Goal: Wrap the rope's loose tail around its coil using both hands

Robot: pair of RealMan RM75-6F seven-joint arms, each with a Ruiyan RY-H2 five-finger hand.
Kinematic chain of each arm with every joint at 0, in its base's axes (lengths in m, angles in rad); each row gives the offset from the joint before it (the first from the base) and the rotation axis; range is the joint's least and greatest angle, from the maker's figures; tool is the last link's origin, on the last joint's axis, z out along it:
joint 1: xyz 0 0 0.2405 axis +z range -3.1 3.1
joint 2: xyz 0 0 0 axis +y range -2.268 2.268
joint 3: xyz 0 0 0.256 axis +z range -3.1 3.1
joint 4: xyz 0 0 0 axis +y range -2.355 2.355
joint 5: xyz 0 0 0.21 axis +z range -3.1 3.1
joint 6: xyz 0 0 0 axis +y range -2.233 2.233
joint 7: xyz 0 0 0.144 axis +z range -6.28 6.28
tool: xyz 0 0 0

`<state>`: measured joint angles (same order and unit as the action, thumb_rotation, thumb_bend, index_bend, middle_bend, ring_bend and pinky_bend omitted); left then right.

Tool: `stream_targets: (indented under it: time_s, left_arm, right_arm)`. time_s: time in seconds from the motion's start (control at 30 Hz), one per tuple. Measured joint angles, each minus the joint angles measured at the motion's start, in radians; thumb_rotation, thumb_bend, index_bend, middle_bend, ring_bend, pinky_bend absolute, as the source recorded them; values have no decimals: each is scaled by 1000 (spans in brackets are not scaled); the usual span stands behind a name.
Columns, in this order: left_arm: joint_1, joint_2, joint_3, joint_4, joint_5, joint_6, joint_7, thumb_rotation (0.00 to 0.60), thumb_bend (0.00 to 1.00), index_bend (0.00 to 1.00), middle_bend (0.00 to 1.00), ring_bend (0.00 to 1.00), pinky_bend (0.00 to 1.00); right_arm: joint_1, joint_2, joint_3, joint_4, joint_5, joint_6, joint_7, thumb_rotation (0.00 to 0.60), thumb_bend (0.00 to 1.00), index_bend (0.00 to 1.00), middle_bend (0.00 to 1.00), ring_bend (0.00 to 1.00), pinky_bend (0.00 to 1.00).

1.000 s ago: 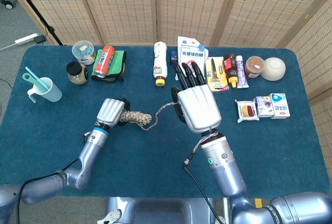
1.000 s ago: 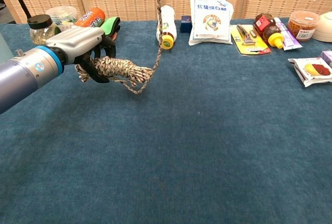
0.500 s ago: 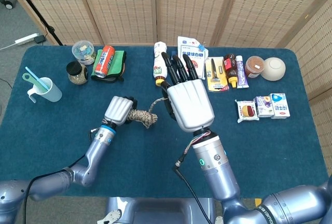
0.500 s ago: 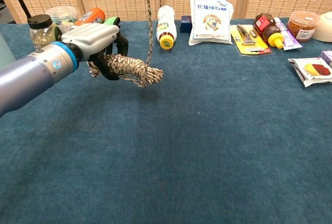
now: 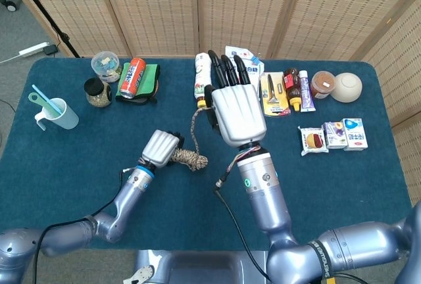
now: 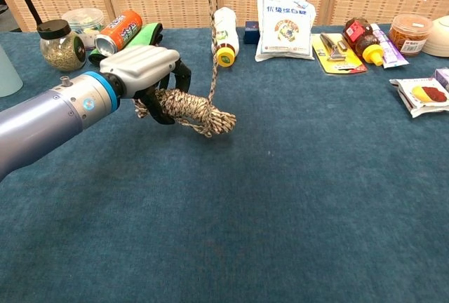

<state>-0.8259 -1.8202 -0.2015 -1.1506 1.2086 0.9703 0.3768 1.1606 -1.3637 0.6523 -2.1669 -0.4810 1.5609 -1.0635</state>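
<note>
Rope coil, a tan and brown braided bundle [image 6: 195,111], sits gripped in the left hand [image 6: 144,66], held off the blue table [image 6: 295,198] with its long axis level, its free end pointing toward the robot's right. One loose tail [image 5: 193,121] climbs steeply from the coil's middle up to the right hand [image 5: 235,110], which hangs above and behind it. That hand's dark fingers [image 5: 227,70] lie extended; whether they pinch the tail cannot be told. One coil, one tail, two hands
</note>
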Motion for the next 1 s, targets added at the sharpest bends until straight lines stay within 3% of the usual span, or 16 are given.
stream_targets:
  time_s: [0.27, 0.57, 1.0]
  left_arm:
    - [6, 45, 28, -24, 50, -9, -57, 600, 541, 632, 486, 520, 700]
    - [-1, 102, 56, -60, 97, -53, -133, 600, 541, 632, 486, 518, 700]
    - [-17, 249, 100, -209, 190, -110, -285, 600, 539, 632, 486, 514, 700]
  right_arm:
    - [5, -27, -38, 208, -51, -83, 144, 600, 511, 732, 0, 0, 0]
    - [3, -57, -73, 363, -66, -139, 226, 600, 511, 734, 0, 0, 0]
    - [-17, -141, -108, 630, -38, -250, 357, 600, 512, 738, 0, 0, 0]
